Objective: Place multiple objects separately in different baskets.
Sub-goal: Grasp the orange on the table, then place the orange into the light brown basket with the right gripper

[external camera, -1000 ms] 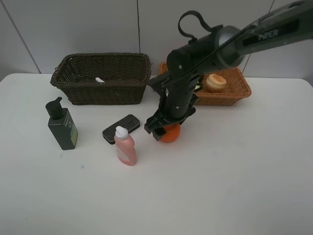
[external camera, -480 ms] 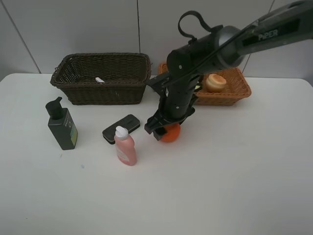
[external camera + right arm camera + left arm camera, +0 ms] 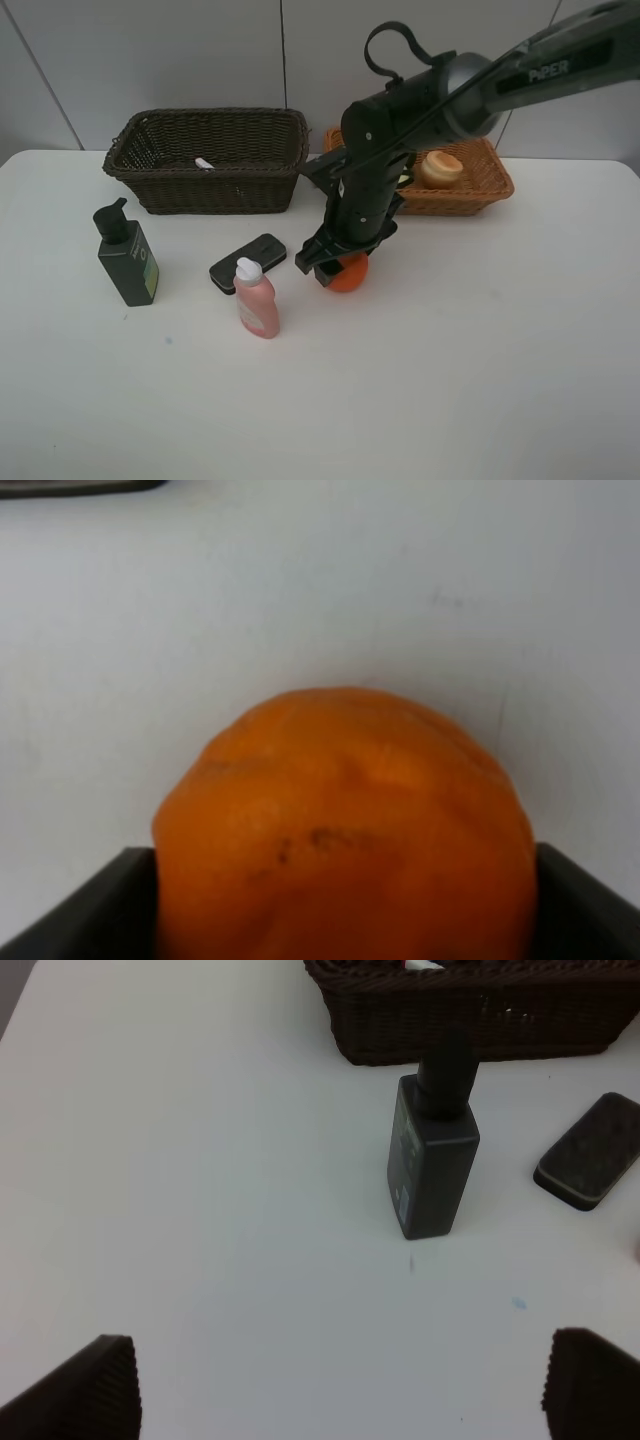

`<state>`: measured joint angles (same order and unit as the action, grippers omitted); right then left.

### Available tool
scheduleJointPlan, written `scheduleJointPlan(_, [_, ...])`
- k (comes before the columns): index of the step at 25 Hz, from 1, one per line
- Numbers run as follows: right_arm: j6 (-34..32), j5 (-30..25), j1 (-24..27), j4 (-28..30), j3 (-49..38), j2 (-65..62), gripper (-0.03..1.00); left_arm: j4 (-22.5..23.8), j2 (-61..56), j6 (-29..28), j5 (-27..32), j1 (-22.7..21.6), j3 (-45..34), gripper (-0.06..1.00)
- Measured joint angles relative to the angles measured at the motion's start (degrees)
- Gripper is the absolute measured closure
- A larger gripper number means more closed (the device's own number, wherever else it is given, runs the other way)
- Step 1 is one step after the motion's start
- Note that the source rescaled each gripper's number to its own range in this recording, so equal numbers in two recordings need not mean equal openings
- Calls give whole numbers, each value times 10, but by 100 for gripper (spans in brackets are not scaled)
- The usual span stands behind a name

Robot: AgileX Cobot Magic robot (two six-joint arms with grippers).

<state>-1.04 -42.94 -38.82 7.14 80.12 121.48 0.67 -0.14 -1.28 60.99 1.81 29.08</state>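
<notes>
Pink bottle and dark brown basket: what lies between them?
The black flat device lies between pink bottle and dark brown basket, on the table; exterior high view shows it.

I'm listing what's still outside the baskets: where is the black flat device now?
In the exterior high view the black flat device lies on the table left of centre, in front of the dark brown basket, just behind the pink bottle.
</notes>
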Motion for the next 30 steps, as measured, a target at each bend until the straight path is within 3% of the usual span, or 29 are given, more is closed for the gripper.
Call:
scheduleJointPlan(7, [0,-27,0,-8,-1,-48,12,0,0,0,0,0,0,-6])
scheduleJointPlan(10, [-3,-68,0,-2,16,-86,12,0,0,0,0,0,0,-6])
scheduleJointPlan(17, [-47,-164,9,78,107,-130,12,0,0,0,0,0,0,-6])
scheduleJointPlan(21, [-85,-151,50,108,144,-134,12,0,0,0,0,0,0,-6])
scheduleJointPlan(25, [-140,-93,112,120,149,-132,12,0,0,0,0,0,0,-6])
scheduleJointPlan(30, [-148,-42,175,109,149,-104,12,0,0,0,0,0,0,-6])
